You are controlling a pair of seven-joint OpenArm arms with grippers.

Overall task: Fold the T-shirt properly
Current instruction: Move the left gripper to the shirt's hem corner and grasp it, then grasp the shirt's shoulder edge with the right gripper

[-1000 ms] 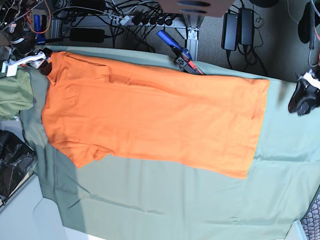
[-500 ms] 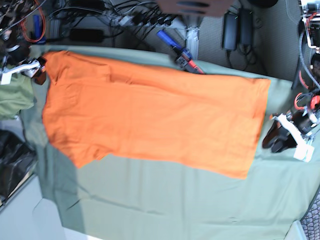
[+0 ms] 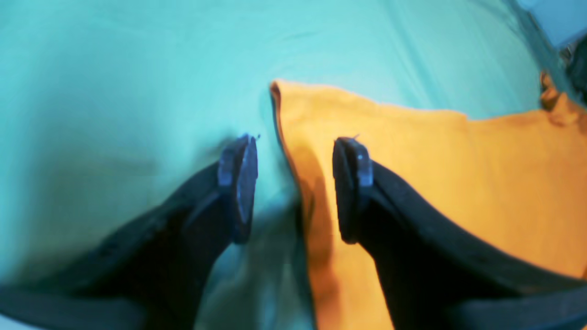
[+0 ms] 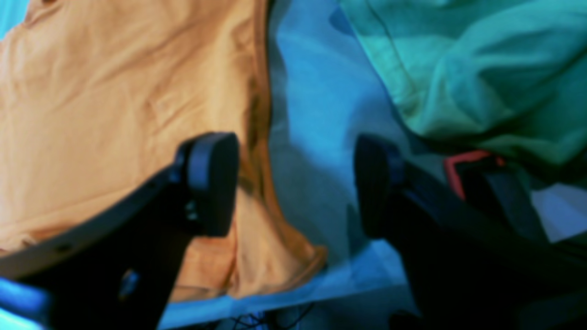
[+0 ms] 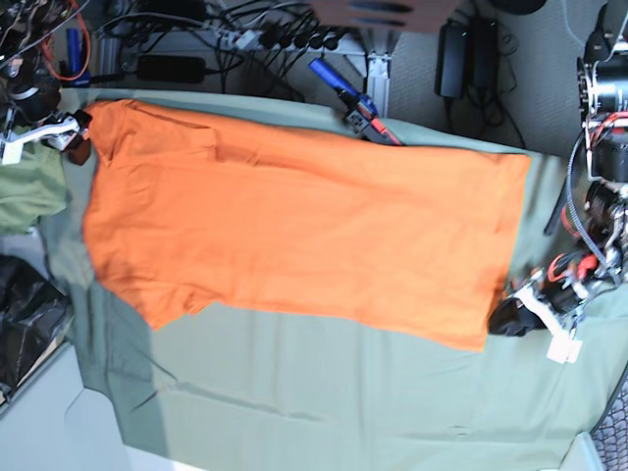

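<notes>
The orange T-shirt [image 5: 294,226] lies flat on the sage-green cloth [image 5: 294,392], collar end to the left and hem to the right. My left gripper [image 5: 506,318] is open at the hem's near corner. In the left wrist view it [image 3: 293,183] straddles the shirt's [image 3: 435,183] edge, one finger over the orange, one over the cloth [image 3: 114,91]. My right gripper [image 5: 77,137] is open at the shirt's far left corner. In the right wrist view it [image 4: 293,183] straddles the shirt's [image 4: 114,114] edge.
An olive-green garment [image 5: 25,191] lies bunched at the left edge, also in the right wrist view [image 4: 481,68]. A blue-handled tool [image 5: 343,98] lies at the cloth's back edge. Cables and power bricks [image 5: 461,54] run behind. A black bag [image 5: 25,324] sits low left.
My left gripper has moved down from the cloth's right edge to the shirt's near hem corner. My right gripper has shifted slightly left at the collar end. The shirt has not moved.
</notes>
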